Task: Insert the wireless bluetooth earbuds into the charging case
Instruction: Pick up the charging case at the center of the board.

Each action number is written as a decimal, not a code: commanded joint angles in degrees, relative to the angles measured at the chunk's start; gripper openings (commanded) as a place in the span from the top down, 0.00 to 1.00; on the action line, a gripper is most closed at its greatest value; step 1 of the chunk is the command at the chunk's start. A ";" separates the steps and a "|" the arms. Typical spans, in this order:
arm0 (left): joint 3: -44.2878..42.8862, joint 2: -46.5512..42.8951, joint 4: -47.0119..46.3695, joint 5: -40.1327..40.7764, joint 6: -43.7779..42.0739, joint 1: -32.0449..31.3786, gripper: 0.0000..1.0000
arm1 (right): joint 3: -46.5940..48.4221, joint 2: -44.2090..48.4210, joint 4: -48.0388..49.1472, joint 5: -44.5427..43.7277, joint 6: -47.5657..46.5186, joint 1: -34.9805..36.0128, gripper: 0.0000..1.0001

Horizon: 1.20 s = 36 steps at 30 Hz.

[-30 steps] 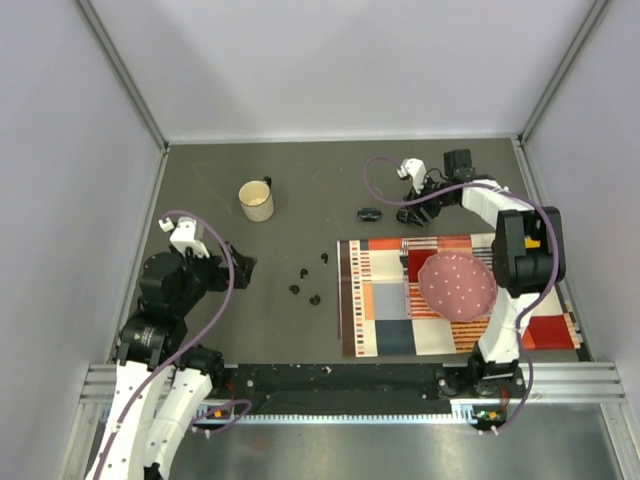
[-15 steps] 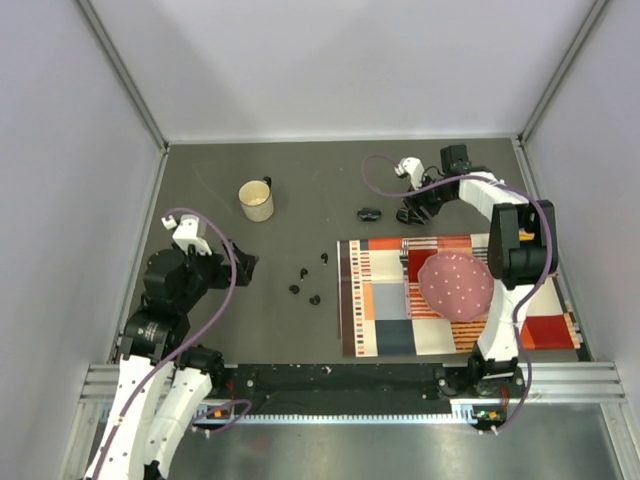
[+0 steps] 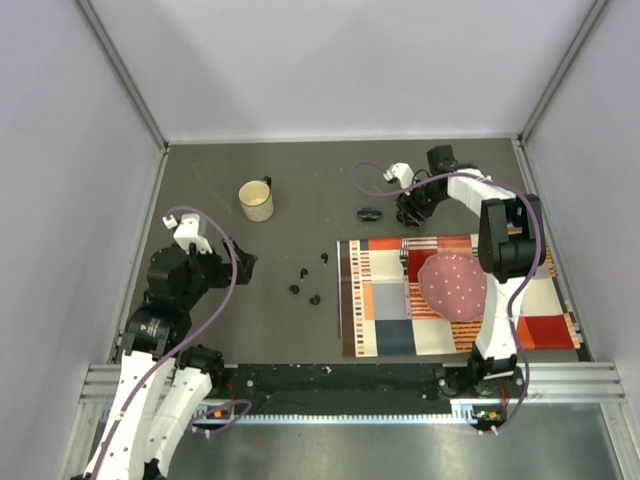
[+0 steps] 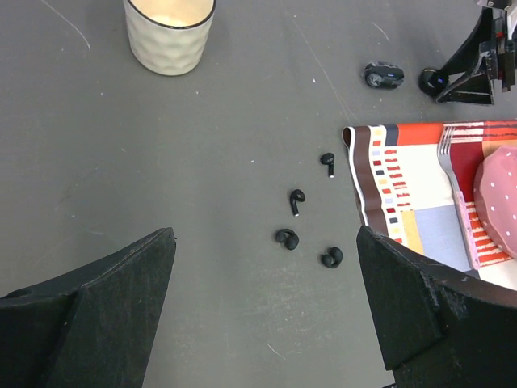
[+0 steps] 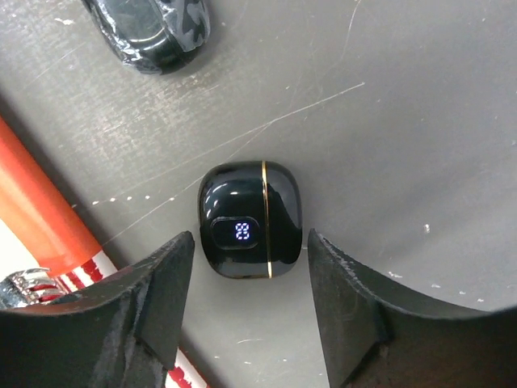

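The right gripper (image 5: 249, 271) stands just past the far edge of the striped mat (image 3: 385, 300). Its fingers are apart on either side of the glossy black charging case (image 5: 250, 218). They look just short of touching it, though the gaps are too thin to be sure. A second dark oval case (image 3: 369, 213) lies nearby. The four earbuds (image 4: 286, 238) lie loose just left of the mat. Further left, the left gripper (image 4: 266, 307) hovers with its fingers spread wide, holding nothing.
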State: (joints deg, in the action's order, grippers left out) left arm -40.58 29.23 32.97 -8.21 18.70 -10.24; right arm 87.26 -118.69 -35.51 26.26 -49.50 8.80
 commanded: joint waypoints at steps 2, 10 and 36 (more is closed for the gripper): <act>-0.20 0.74 -2.82 2.40 0.99 -0.04 0.01 | 3.79 -1.71 -1.23 -1.56 -0.16 0.96 0.48; -0.82 -0.05 -3.61 2.42 5.11 -0.04 0.01 | 3.62 -1.80 -1.23 -2.35 -0.51 1.48 0.57; 1.73 8.73 -21.80 -23.07 20.22 -0.04 0.04 | -28.01 46.15 26.18 0.02 13.10 22.39 1.00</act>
State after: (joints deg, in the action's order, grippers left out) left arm -39.64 35.64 20.95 -23.35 33.41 -10.24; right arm 64.95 -80.49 -15.64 26.87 -38.79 25.54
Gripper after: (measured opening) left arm 0.968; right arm 0.465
